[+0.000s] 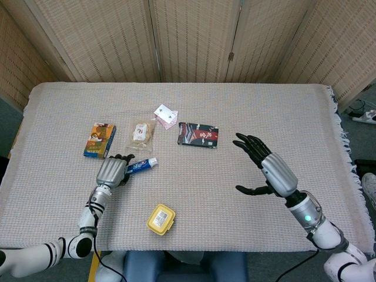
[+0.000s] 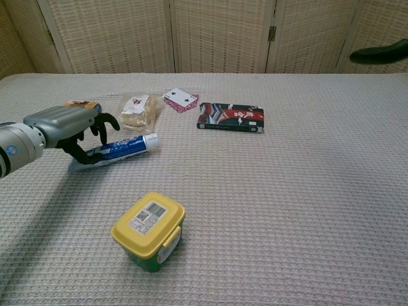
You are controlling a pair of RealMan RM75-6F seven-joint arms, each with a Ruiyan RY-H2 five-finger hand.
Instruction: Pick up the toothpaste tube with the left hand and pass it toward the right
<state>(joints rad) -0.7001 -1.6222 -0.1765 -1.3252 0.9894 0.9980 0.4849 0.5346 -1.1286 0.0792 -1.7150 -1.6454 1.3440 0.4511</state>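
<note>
The toothpaste tube (image 1: pixel 141 165) is blue and white with a white cap pointing right. It lies low at the table's left, touching or almost touching the cloth (image 2: pixel 121 150). My left hand (image 1: pixel 111 171) is letting go of its tail end, upper fingers lifted off it (image 2: pixel 67 127). My right hand (image 1: pixel 267 170) hovers far off over the right half of the table, fingers spread and holding nothing. In the chest view only a dark fingertip (image 2: pixel 381 51) of it shows at the upper right edge.
A yellow-lidded tub (image 1: pixel 161 218) stands near the front edge, just right of the left arm. Behind the tube lie an orange and blue box (image 1: pixel 100 140), a snack packet (image 1: pixel 142 133), playing cards (image 1: pixel 165 115) and a dark card box (image 1: pixel 198 134).
</note>
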